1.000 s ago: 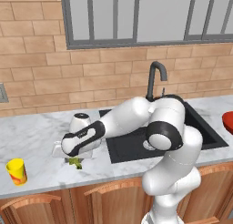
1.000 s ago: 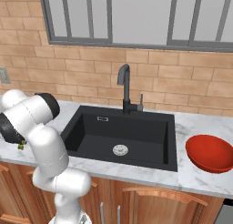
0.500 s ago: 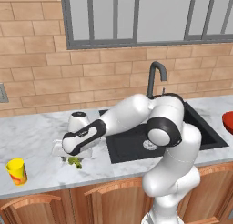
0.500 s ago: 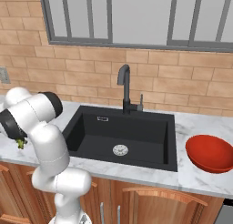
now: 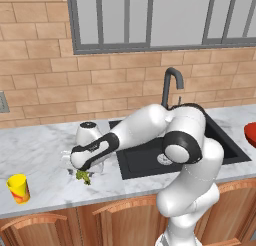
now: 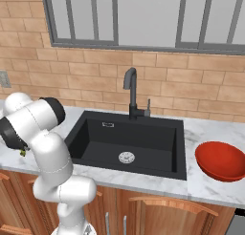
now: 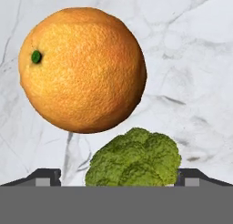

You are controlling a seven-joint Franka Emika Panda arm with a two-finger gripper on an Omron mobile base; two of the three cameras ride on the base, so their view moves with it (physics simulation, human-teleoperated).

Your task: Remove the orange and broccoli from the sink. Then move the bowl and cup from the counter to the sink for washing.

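The broccoli (image 7: pixel 134 160) lies on the marble counter between my gripper's (image 7: pixel 118 177) fingertips (image 7: pixel 44 176), which stand wide apart and open. Just beyond it rests the orange (image 7: pixel 82 68). From the left base view, my gripper (image 5: pixel 80 168) hovers low over the broccoli (image 5: pixel 82 177), left of the black sink (image 5: pixel 220 140). The yellow cup (image 5: pixel 18 188) stands near the counter's front left. The red bowl (image 6: pixel 222 160) sits on the counter right of the sink (image 6: pixel 129 138), whose basin holds nothing but its white drain (image 6: pixel 126 157).
A white rounded part of my own arm with a dark top (image 5: pixel 88 132) stands just behind my hand. The dark faucet (image 6: pixel 130 93) rises at the sink's back edge. A brick wall and a window close off the back of the counter (image 5: pixel 45 145).
The jaws are open around the broccoli, which still rests on the counter beside the orange. The arm has hardly shifted.
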